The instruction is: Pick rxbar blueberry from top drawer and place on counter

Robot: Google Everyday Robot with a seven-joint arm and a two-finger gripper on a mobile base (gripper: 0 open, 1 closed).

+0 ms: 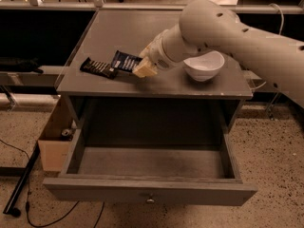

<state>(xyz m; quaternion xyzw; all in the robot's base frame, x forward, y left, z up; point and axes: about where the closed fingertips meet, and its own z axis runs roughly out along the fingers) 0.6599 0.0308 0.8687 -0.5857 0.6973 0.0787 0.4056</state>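
The rxbar blueberry (124,61), in a dark navy wrapper with white print, is low over the left part of the grey counter (133,30). Its left end is by a black-brown bar (97,67) that lies on the counter. My gripper (143,69) is at the blue bar's right end, opening and just above the counter top. The arm reaches in from the right. The top drawer (152,186) is pulled fully open below the counter. Its grey inside is bare and its small metal knob (150,201) faces me.
A white bowl (204,65) stands on the counter's right side, just behind my wrist. An open cardboard box (53,148) sits on the speckled floor left of the drawer. A black pole and cable lie on the floor at the lower left.
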